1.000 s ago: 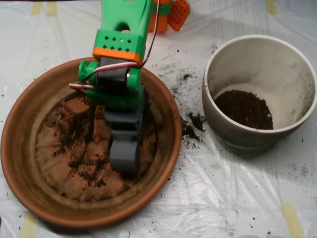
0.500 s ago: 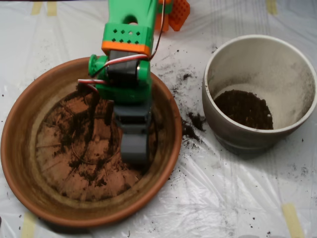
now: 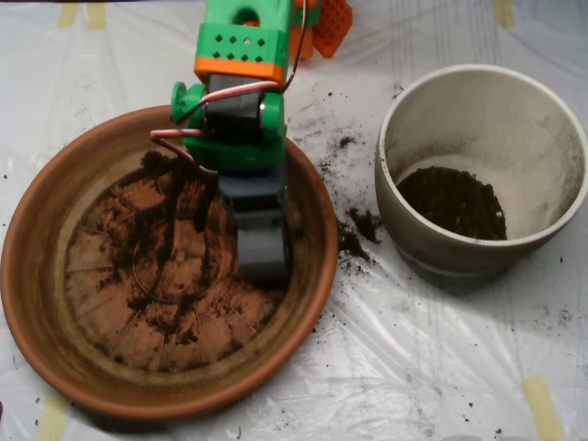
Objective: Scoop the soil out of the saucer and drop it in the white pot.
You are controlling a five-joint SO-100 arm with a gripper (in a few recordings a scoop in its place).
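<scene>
The tool hangs low inside the saucer, over the right part of its ridged base and close to the right-hand wall. It points almost straight down. From above it reads as one grey block with no gap showing between its halves, but it is well open, and what it carries, if anything, cannot be made out. The green arm reaches in over the saucer's far rim from the far edge of the bench.

The soil left in the saucer lies mostly to the left of the tool and on its near side, as a thin scatter of dark crumbs and smears across the ridges, with a thicker clump near the far rim beside the arm. More soil sits in a dark heap at the bottom of the white pot, which stands to the right of the saucer, well clear of the tool. Spilled crumbs lie on the plastic sheet between saucer and pot.

Compared with a second ago, the tool has moved a little to the right and toward the far edge, still over the right part of the saucer. The saucer, the pot and the heap in the pot have not shifted.
</scene>
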